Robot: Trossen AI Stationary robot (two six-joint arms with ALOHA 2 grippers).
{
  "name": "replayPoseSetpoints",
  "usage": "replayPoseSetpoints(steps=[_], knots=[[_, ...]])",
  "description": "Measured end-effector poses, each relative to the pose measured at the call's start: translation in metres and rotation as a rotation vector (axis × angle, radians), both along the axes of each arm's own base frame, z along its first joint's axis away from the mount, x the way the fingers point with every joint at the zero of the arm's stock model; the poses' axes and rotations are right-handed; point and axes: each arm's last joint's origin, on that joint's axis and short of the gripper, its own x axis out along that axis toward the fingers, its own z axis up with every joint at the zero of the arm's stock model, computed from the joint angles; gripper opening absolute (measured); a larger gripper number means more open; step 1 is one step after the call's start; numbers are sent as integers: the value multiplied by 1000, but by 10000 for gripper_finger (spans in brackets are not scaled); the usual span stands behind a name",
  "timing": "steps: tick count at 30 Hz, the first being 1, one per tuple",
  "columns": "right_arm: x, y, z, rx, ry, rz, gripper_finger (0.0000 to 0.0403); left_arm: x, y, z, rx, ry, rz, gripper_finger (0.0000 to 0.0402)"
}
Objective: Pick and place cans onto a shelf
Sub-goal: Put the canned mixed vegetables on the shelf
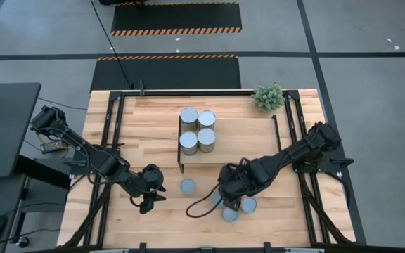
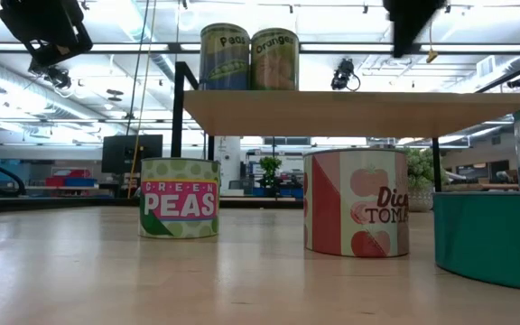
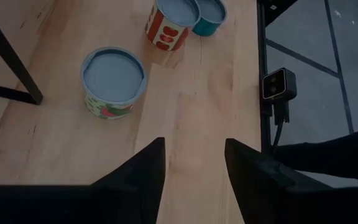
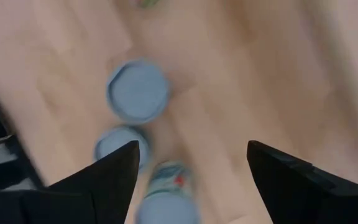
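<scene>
The light-wood shelf (image 1: pixel 245 137) stands mid-table on thin black legs, with several cans (image 1: pixel 197 131) on its left end; two of them show in the low view (image 2: pixel 248 57). A green-peas can (image 1: pixel 188 186) stands alone on the table before the shelf. A tomato can (image 2: pixel 357 203), a teal can (image 2: pixel 493 242) and a third can stand in a cluster (image 1: pixel 230 213). My right gripper (image 1: pixel 225 198) hovers open over that cluster, its fingers apart above the cans (image 4: pixel 166 198). My left gripper (image 1: pixel 148 202) is open and empty, left of the peas can (image 3: pixel 112 79).
A small green plant (image 1: pixel 268 97) stands at the table's far right corner. Black frame rails (image 1: pixel 111 133) run along the table's sides. A small camera (image 3: pixel 278 84) sits at the table's edge. Bare wood lies between the peas can and my left gripper.
</scene>
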Motion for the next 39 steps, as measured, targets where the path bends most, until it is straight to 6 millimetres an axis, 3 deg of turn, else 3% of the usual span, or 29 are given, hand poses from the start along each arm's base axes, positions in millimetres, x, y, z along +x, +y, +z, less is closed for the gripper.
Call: replayPoseSetpoints(steps=[8,19,32,39], knots=[[-8,7,-31,132,89,-49,319,0,0,0,-11,1,9,172],[-19,16,-69,236,169,-149,397,0,0,0,-14,1,11,172],[-38,25,-94,260,257,-214,390,1,1,0,-13,1,16,172],[-41,23,-111,285,252,-226,351,5,7,1,-13,-4,46,172]])
